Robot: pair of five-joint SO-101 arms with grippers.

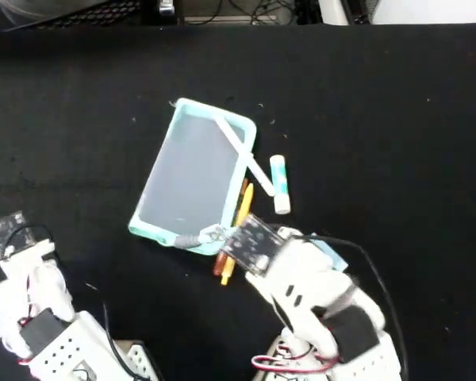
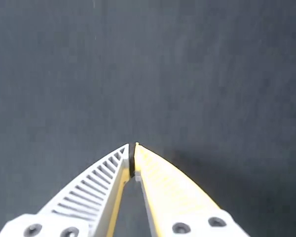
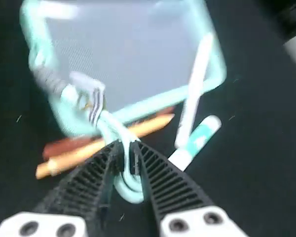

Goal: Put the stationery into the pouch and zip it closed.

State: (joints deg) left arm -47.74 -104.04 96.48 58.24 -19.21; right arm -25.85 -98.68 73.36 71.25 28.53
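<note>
Pouch point(image 1: 192, 171): mint-edged, grey mesh face, lying flat and tilted at centre frame in the high view.

- White pen point(image 1: 242, 151): lies slantwise over the pouch's upper right corner, on top of it, not inside.
- Glue stick point(image 1: 279, 184): on the black table point(image 2: 148, 59), just right of the pouch and apart from it.
- Yellow pencil point(image 1: 243, 202) and a darker reddish pencil point(image 3: 64, 145): lie together along the pouch's lower right edge. They look to be outside it, though the edge may overlap them.
- Zip slider point(image 3: 91, 101): sits at the pouch's lower corner, close to the right gripper. Cannot tell whether the mouth is open or zipped.
- Right gripper point(image 3: 124, 145): at that lower corner, lower centre of the high view. The jaws are nearly together, pinching the teal loop point(image 3: 108, 129) that hangs off the slider end. Nothing else is in it.
- Left gripper point(image 2: 133, 146): fingertips meet and hold nothing, over bare table. Its arm point(image 1: 32, 302) stands in the lower left of the high view, well apart from the pouch.

Progress, as judged: early. None of the four items is visibly inside. The grip on the loop looks like steadying or working the zip. Left to do: load the pen, glue stick and both pencils, then run the zip shut.
</note>
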